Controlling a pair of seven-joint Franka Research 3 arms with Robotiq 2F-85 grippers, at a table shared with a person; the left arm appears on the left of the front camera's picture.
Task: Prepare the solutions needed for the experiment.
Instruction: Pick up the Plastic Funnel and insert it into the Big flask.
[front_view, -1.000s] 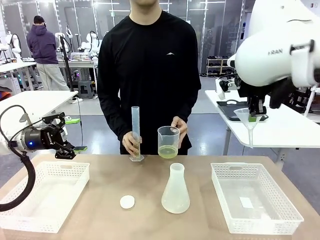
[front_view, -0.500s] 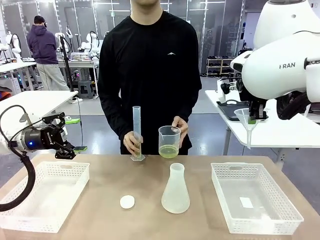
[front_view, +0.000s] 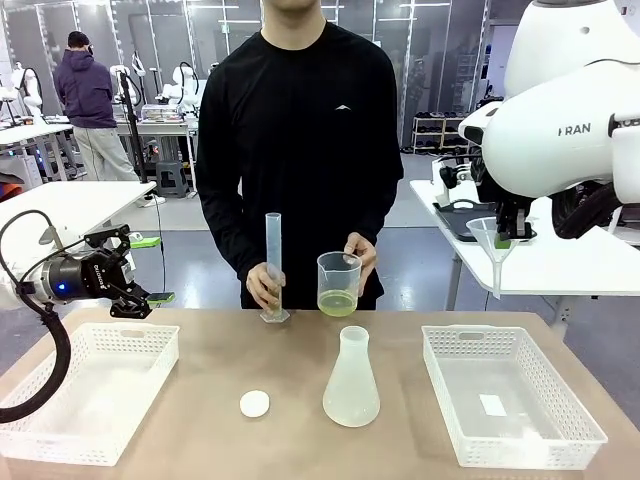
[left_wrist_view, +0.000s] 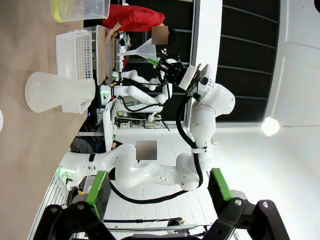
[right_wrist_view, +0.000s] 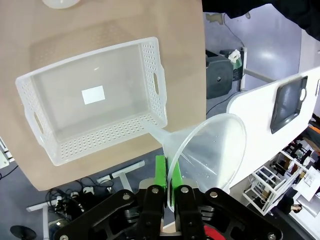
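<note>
Solutions (front_view: 336, 303) wait mid-frame; our right end effector (front_view: 510, 234) pinches the funnel (front_view: 489, 236), left end effector (front_view: 148, 270) spread; next, we likely seat it in the flask (front_view: 351, 385).

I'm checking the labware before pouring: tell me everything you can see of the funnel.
The funnel is clear plastic: a wide cone bowl narrowing to a slim stem, apparently empty. The right claw is shut on its rim, a green pad on each side of the wall. It hangs upright in the air, stem down, high above the table's right side near the white basket. Nothing else touches it.
</note>
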